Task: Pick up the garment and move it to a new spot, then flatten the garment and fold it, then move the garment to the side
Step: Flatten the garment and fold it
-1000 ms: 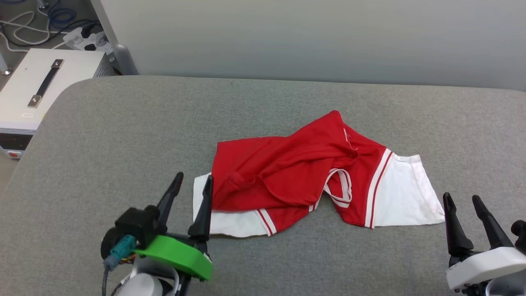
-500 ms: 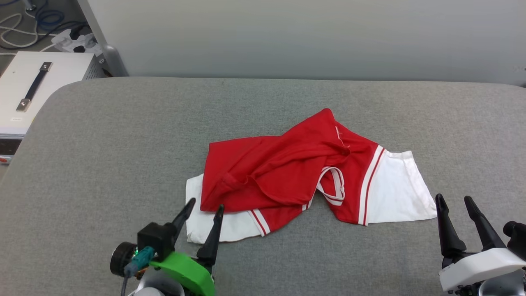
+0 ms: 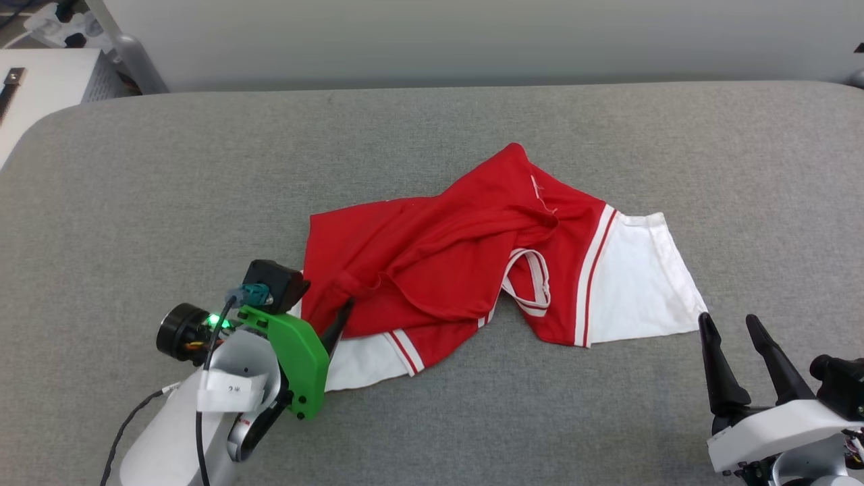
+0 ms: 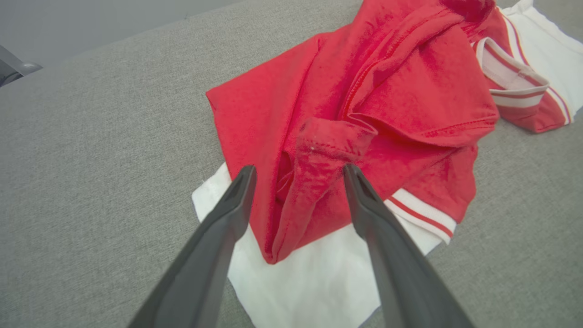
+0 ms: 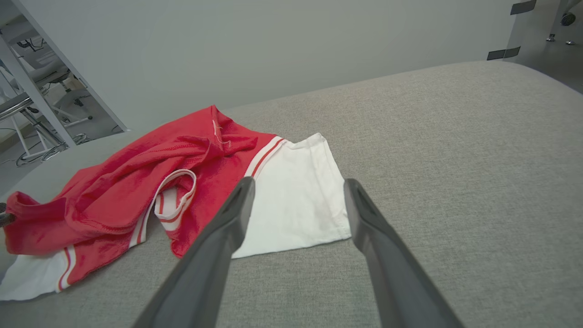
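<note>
The garment (image 3: 432, 270) lies crumpled on the grey padded table (image 3: 169, 202): red body, white sleeves, red-white striped trim. Its lettering is hidden in the folds. My left gripper (image 3: 322, 307), with a green wrist part, is at the garment's near-left corner. In the left wrist view the left gripper (image 4: 299, 169) is open, one finger on each side of a raised red fold (image 4: 319, 150) above a white sleeve (image 4: 309, 278). My right gripper (image 3: 729, 320) stands open just off the right white sleeve (image 3: 634, 277), holding nothing. The right gripper (image 5: 299, 182) points at that sleeve (image 5: 296, 205).
A white box (image 3: 40, 74) with a handle stands beyond the table's far-left corner, beside a metal post (image 3: 128, 57). A pale wall (image 3: 472, 34) runs behind the table. Bare grey padding lies left of, right of and beyond the garment.
The head camera has tilted and shifted, so the whole picture moved. My left gripper has turned and reached right and forward onto the garment's near-left corner. The right gripper has kept its pose.
</note>
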{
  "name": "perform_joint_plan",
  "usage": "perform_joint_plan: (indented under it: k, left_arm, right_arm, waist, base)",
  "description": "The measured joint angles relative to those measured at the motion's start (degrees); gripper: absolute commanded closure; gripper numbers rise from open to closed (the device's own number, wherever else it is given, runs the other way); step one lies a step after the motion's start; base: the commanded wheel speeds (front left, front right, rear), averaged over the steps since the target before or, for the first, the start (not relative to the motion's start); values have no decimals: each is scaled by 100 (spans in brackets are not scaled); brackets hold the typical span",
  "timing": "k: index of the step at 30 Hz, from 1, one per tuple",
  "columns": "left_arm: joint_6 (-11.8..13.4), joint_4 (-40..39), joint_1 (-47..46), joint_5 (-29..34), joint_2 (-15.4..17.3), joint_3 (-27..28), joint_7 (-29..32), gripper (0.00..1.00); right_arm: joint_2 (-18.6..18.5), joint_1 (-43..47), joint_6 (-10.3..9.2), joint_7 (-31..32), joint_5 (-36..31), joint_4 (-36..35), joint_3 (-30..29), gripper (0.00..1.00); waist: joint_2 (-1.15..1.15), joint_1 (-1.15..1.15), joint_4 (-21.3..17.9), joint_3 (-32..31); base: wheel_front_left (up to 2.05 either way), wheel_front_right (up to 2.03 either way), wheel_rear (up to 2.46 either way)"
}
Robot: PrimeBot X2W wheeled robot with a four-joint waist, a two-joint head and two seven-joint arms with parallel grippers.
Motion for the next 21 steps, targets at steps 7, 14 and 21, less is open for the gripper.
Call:
perform_joint_plan:
  k: [7,14,21]
  left_arm:
    - [-24,-9,-376,-454,338,-491,196,0]
    - [-25,-123,-718,-1060,692,-1151,221,100]
    - [-25,-452,-1463,-1227,1138,-1317,-59,100]
  right_arm:
    - [1,-178,0,-44,-1,103,27,0]
    - [11,-320,0,-60,-18,201,103,0]
    - [78,-405,0,-153,-41,393,111,0]
  waist:
    - [0,0,-157,283]
    - [0,0,-289,491]
    - [0,0,-463,423]
  base:
    - [0,0,0]
    - [0,0,0]
    - [0,0,0]
